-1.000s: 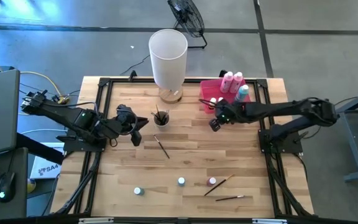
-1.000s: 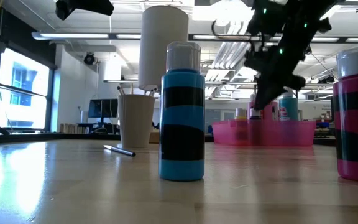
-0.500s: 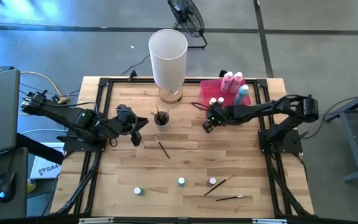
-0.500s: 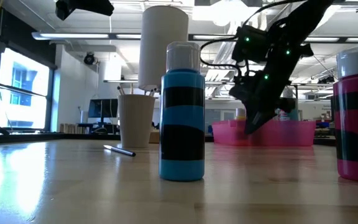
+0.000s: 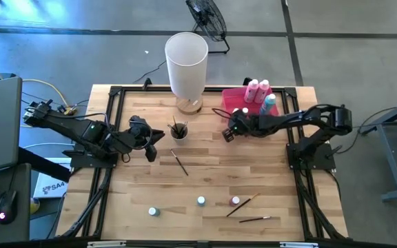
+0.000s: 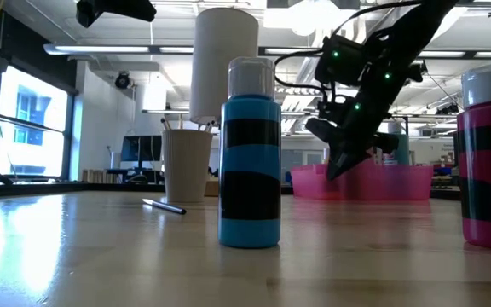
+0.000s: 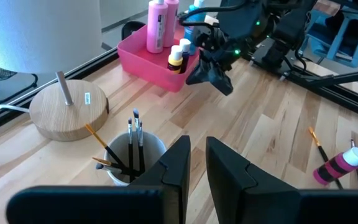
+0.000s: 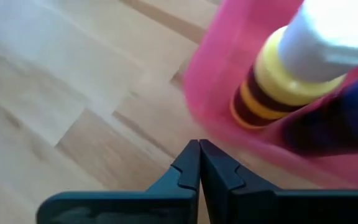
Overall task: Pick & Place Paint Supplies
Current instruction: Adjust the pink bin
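Observation:
A pink tray (image 5: 252,110) at the far right holds pink bottles (image 5: 257,88), a teal one (image 5: 269,103) and small capped ones (image 7: 175,59). My right gripper (image 5: 227,136) is shut and hangs slanting down just off the tray's near left corner (image 8: 204,106). My left gripper (image 7: 197,149) hovers left of a cup of paintbrushes (image 5: 178,131), its fingers a narrow gap apart with nothing between. A loose brush (image 5: 179,162) lies mid-table. Three small bottles (image 5: 201,201) stand near the front edge, with two brushes (image 5: 243,205) lying beside them. My right gripper's shut fingertips (image 8: 191,163) stand close to the lower outer wall of the pink tray, at its corner, above the tabletop. Whether they touch the wall, I cannot tell.
A tall white cylinder (image 5: 186,58) on a round wooden base (image 7: 67,112) stands at the far middle, behind the cup. A black frame (image 5: 116,93) runs around the tabletop. Bare wood lies between the cup and the front-row bottles.
My right gripper has come down and gone a little toward the table's left, from above the tray's left part to just off its near left corner, tipping more steeply downward. It has stayed shut.

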### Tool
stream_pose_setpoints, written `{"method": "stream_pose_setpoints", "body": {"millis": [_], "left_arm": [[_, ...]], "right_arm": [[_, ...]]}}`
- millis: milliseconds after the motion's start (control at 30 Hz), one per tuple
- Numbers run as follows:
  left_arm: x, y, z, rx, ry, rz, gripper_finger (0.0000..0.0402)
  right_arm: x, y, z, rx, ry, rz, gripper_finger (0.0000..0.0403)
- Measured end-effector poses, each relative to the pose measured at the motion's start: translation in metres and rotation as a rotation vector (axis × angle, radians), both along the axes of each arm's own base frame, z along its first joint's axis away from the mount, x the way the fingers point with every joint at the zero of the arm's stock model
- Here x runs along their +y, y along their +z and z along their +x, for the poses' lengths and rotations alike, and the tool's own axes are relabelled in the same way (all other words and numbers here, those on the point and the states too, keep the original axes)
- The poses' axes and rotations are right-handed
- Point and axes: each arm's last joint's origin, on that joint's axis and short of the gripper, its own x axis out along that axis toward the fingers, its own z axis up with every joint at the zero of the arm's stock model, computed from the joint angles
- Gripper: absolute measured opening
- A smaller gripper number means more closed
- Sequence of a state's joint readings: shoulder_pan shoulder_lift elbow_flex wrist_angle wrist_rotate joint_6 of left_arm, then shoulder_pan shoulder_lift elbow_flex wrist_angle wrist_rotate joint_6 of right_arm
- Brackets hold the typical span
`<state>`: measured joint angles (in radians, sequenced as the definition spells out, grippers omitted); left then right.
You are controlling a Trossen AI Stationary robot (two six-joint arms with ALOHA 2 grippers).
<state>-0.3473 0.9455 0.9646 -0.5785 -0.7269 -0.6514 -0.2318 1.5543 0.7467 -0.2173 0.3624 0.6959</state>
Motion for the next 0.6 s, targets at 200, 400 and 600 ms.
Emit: {"method": "stream_pose_setpoints", "body": {"millis": [200,400,600], "left_arm": [[0.0,0.0,0.0,0.0,0.0,0.0,0.0049],[0.0,-0.001,0.0,0.009,0.0,0.003,0.0049],[0.0,-0.002,-0.001,0.023,-0.001,0.008,0.0049]], "right_arm": [[-0.009,0.0,-0.002,-0.006,-0.033,-0.002,0.0002],[-0.019,0.003,-0.001,-0.046,-0.059,-0.019,0.0002],[-0.024,0.004,-0.001,-0.067,-0.065,-0.017,0.0002]]}}
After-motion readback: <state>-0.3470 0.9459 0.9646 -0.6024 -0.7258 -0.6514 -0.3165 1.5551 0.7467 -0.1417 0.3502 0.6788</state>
